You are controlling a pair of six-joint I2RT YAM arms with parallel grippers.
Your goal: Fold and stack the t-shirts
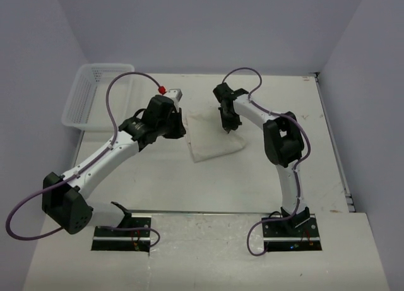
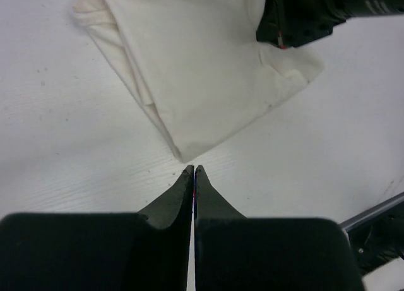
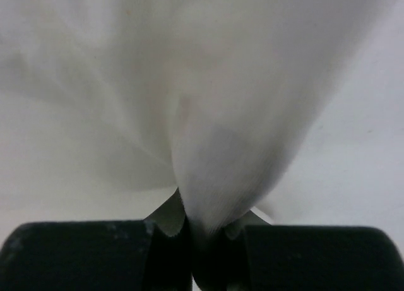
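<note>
White table (image 1: 189,184), plastic basket (image 1: 95,95) at its far left corner. One folded white t-shirt (image 1: 208,138) lies mid-table between the two arms. Right gripper (image 3: 205,225) is clamped on a raised fold of the t-shirt, cloth bunched between its fingers. Left gripper (image 2: 194,172) has its jaws pressed together on nothing, tips over bare table just short of the shirt's corner.

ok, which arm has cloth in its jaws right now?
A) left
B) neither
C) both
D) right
D: in the right wrist view the right gripper has the t-shirt pinched in its jaws, while the left gripper is shut on nothing, its tips beside a corner of the shirt.
</note>
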